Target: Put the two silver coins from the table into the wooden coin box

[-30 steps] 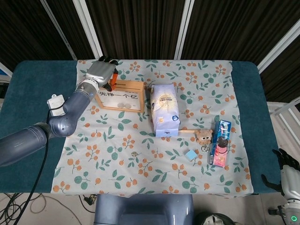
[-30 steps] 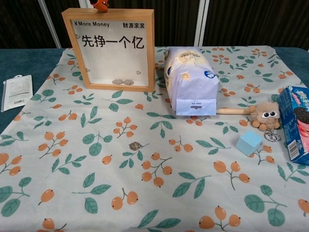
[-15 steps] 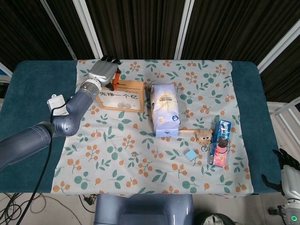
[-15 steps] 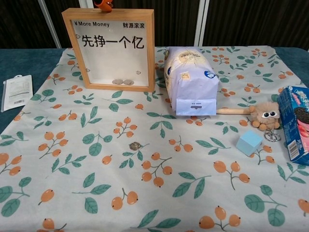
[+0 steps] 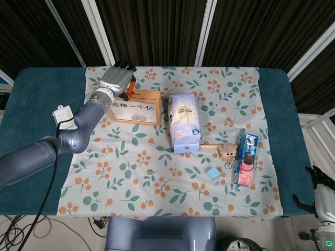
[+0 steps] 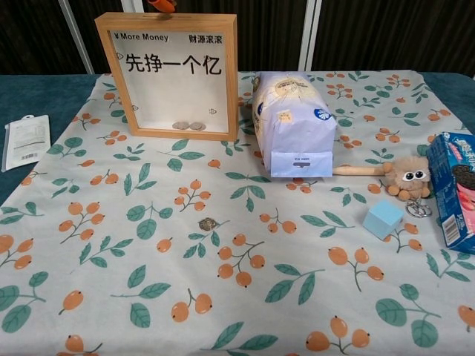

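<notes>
I have the left hand (image 5: 116,79) over the far top edge of the wooden coin box (image 6: 172,74), which stands upright at the far left of the table (image 5: 47,83); its fingers (image 5: 132,86) curl down at the box top, though I cannot tell whether they grip anything. Two silver coins (image 6: 189,126) lie inside the box, at the bottom behind the glass. Another coin (image 6: 207,223) lies on the floral cloth (image 6: 111,245) near the middle, well apart from the box. My right hand (image 5: 320,196) hangs off the near right corner, fingers apart, holding nothing. A white bag (image 6: 291,122) sits just right of the box.
</notes>
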`<act>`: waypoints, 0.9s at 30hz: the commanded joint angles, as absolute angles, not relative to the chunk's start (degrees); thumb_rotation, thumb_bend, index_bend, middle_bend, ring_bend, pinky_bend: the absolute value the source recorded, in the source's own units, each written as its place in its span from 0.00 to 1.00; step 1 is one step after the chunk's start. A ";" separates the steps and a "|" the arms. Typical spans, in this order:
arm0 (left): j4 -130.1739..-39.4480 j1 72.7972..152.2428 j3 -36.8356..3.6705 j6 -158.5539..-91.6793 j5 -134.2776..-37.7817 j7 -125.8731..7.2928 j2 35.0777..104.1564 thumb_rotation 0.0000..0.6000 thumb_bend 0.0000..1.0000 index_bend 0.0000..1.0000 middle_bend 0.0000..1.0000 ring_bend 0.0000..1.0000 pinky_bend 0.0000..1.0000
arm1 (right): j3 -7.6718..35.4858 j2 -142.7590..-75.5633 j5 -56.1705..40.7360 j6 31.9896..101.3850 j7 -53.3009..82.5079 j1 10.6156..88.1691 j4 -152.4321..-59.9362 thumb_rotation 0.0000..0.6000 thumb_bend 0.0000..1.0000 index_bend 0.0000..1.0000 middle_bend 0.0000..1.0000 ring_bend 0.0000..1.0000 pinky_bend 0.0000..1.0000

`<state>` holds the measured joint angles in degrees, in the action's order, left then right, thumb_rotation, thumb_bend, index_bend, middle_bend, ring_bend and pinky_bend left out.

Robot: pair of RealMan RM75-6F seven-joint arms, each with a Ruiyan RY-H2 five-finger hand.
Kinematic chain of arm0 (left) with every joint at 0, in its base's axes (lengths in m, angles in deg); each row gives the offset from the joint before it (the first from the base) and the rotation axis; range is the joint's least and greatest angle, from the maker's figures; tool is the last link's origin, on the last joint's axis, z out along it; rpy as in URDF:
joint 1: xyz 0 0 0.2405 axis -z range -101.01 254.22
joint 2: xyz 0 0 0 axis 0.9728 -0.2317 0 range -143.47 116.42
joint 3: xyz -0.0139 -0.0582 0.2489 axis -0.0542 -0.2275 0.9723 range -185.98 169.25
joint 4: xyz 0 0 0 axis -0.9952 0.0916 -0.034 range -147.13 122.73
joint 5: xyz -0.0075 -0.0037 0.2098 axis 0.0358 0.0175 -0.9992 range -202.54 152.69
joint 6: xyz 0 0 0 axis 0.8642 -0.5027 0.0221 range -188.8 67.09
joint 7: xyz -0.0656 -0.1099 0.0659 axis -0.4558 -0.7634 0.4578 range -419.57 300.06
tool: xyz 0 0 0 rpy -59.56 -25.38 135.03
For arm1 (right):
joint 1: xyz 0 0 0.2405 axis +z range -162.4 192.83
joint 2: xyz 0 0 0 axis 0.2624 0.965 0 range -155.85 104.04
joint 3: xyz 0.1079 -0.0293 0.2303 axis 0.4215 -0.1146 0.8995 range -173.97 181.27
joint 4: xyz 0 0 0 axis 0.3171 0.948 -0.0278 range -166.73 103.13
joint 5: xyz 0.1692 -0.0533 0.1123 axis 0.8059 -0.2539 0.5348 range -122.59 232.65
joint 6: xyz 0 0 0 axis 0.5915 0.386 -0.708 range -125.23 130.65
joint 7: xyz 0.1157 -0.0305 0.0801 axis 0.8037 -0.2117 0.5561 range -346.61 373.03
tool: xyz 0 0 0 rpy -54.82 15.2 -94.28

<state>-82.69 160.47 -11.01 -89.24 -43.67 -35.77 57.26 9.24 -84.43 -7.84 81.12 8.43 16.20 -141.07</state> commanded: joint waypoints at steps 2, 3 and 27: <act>-82.96 160.69 -10.52 -89.43 -43.55 -35.86 57.09 1.00 0.48 0.49 0.13 0.00 0.00 | 9.24 -84.45 -7.76 81.11 8.38 16.20 -141.10 1.00 0.37 0.13 0.05 0.04 0.00; -82.97 160.73 -10.40 -89.41 -43.47 -35.90 57.12 1.00 0.48 0.49 0.13 0.00 0.00 | 9.24 -84.45 -7.75 81.12 8.37 16.21 -141.11 1.00 0.37 0.13 0.05 0.04 0.00; -81.81 161.66 -8.60 -89.29 -43.21 -36.88 58.41 1.00 0.37 0.41 0.13 0.00 0.00 | 9.40 -84.34 -7.34 81.19 8.32 16.24 -141.13 1.00 0.37 0.13 0.05 0.04 0.00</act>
<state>-81.83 161.64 -8.62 -89.29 -43.20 -36.89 58.40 9.40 -84.34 -7.34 81.19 8.32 16.24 -141.13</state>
